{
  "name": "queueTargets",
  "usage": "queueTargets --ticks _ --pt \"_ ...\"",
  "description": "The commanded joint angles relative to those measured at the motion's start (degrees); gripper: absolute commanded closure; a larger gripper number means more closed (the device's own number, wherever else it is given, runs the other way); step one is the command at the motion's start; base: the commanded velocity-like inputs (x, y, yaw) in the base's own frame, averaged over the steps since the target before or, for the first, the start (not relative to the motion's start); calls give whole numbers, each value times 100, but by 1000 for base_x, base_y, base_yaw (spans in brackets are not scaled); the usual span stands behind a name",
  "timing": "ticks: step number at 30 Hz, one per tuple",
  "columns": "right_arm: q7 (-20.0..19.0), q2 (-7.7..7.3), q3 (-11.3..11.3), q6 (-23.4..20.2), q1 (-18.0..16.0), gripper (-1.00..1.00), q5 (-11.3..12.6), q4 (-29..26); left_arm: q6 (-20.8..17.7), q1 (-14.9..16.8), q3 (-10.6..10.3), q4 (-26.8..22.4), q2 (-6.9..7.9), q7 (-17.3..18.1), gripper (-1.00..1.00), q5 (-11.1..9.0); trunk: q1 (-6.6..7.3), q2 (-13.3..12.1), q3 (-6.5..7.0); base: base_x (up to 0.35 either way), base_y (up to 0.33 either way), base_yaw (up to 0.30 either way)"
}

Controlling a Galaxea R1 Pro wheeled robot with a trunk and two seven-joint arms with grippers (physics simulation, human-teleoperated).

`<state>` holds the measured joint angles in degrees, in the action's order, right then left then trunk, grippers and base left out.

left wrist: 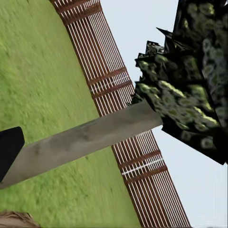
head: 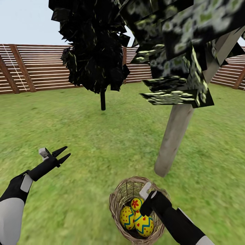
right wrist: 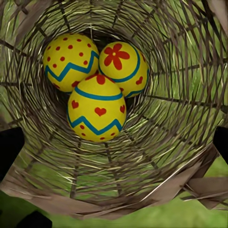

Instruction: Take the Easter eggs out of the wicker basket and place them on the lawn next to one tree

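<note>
Three eggs (right wrist: 97,78) lie touching inside the basket (head: 117,200) beside the tree (head: 175,136). The right pincer (head: 147,200), its spread unclear, hovers over the basket; the left pincer (head: 60,156) is apart.

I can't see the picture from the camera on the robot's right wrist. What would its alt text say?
Three yellow Easter eggs with blue zigzag bands lie together at the bottom of a brown wicker basket, seen from above its opening. One has red hearts, one a red flower, one red dots; green lawn shows past the rim.
</note>
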<state>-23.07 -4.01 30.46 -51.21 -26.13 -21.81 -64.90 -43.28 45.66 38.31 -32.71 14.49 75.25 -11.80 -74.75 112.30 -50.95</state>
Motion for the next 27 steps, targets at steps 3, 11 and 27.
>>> queueTargets --ticks 3,11,27 --pt "-41 9 13 -8 -6 -100 -56 5 -57 4 15 11 1 269 -100 7 -66 124 -59 0 0 0" --pt "-40 140 -206 16 -188 -100 -47 541 -58 -4 18 27 16 494 -100 20 -241 445 -203 0 0 0" --pt "-27 481 -939 841 -1129 -100 -47 2502 -58 -4 9 36 17 499 -100 20 -593 1087 -490 0 0 0"
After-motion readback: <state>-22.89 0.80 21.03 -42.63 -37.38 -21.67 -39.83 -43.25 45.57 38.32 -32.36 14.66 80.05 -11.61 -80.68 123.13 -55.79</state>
